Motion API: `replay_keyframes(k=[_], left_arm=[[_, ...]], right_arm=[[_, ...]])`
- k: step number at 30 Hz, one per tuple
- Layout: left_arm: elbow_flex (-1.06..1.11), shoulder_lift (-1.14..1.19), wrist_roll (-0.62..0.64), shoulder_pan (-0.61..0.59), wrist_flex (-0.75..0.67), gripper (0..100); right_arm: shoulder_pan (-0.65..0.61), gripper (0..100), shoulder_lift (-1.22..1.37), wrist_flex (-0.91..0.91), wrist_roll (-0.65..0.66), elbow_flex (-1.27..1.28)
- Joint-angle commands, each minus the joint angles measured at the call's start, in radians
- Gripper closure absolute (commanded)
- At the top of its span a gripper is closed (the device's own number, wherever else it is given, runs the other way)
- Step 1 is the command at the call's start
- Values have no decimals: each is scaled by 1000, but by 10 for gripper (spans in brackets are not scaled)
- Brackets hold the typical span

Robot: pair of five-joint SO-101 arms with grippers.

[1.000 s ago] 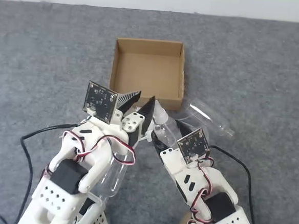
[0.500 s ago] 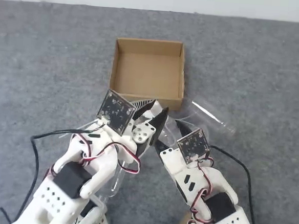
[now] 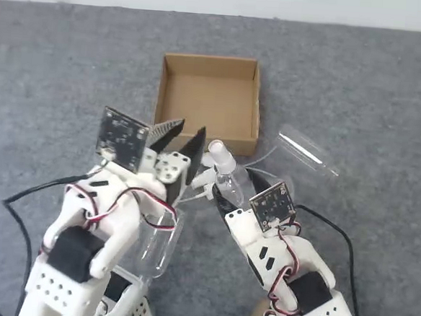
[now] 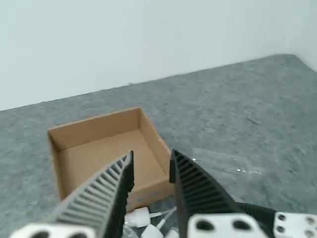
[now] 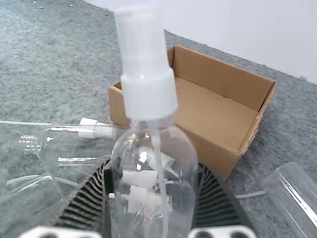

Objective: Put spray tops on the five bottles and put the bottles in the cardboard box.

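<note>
1. On grey carpet, in front of two white arms, an open-topped cardboard box sits with its near wall facing the grippers.
2. Just short of that wall, the right gripper clamps a clear held bottle upright. Its ribbed black fingers press against both sides of the bottle.
3. A white spray top is seated on the held bottle's neck, and its thin tube runs down inside the clear body.
4. Beside the held bottle, near the box's near-left corner, the left gripper hangs above the carpet. Its jaws are only narrowly apart and grip nothing, and the box shows beyond the slim gap in the left wrist view.
5. A loose spray top, white with a trailing tube, lies on the carpet between the two grippers.
6. A second bottle lies on its side on the carpet, off the box's near-right corner and apart from both arms.
7. A third bottle lies on its side beneath the left arm.
8. In the right wrist view a lying bottle with a bare threaded neck rests beside the held one, with a white top just beside it. Whether it is the one under the left arm cannot be told.
</note>
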Motion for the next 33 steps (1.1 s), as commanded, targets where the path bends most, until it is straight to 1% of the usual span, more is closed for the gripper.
replay_keyframes(k=[1, 3, 6, 11, 22, 25, 30, 33], left_arm=[[-61, -20, 18, -60, 6, 891], [-44, -20, 20, -100, 0, 891], [13, -20, 58, -132, -58, 891], [117, -20, 66, -133, -170, 891], [222, -18, 68, -123, -273, 891], [228, -12, 61, -84, -276, 891], [249, -11, 60, -21, -278, 891], [262, -11, 57, 14, -276, 891]], right_arm=[[12, 978, -25, -28, 21, -71], [12, 978, -25, -28, 21, -77], [12, 978, -25, -65, 20, -84], [7, 978, -25, -116, 20, -83], [5, 978, -25, -179, 18, -83], [4, 978, -25, -180, 17, -84], [-44, 978, -24, -191, 18, -81], [-47, 978, -24, -193, 18, -81]])
